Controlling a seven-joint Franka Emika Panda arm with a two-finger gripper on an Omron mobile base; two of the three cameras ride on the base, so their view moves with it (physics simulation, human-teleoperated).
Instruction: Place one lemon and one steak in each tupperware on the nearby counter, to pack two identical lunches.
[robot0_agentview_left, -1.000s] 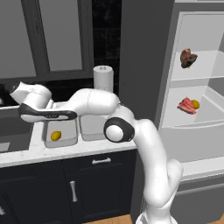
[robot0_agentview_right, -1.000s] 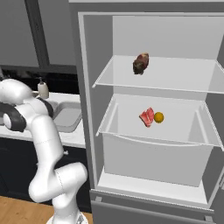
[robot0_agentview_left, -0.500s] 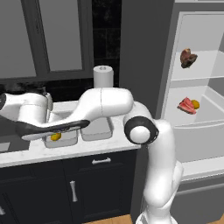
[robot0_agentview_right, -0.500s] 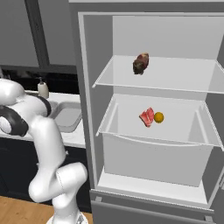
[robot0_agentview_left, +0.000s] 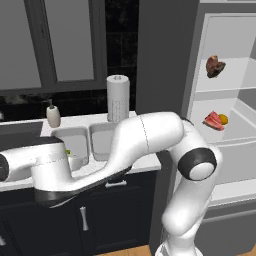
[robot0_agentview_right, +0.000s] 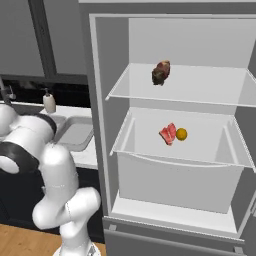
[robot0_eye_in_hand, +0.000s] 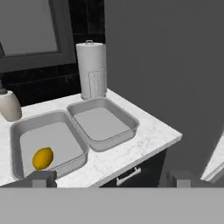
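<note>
A: What has just changed?

B: The arm has swung away from the two grey tubs and pulled back toward the near left. The tool (robot0_eye_in_hand: 112, 178) is spread wide with nothing between its tips. A second ago it hung low over the left tub; now it looks down on both tubs from a distance.

A: And what is in the tubs?

B: One lemon (robot0_eye_in_hand: 43, 158) lies in the left tub (robot0_eye_in_hand: 26, 127), near its front left corner. The right tub (robot0_eye_in_hand: 124, 114) holds nothing. Both sit side by side, touching, on the white marble bench (robot0_eye_in_hand: 144, 140), in front of a paper towel roll (robot0_eye_in_hand: 91, 70) and beside a soap bottle (robot0_eye_in_hand: 8, 106).

A: So how far along is the packing?

B: I judge that one item of four is placed. In the open fridge to the right, a red steak (robot0_agentview_right: 168, 134) and a second lemon (robot0_agentview_right: 181, 134) lie just beside each other on the lower shelf, and a darker steak (robot0_agentview_right: 161, 73) rests on the shelf (robot0_agentview_right: 210, 90) above.

A: Which way does the packed lemon point?

B: It is a slightly stretched oval. Seen from the hand, its long axis slants from near left to far right. I cannot tell its ends apart.
</note>
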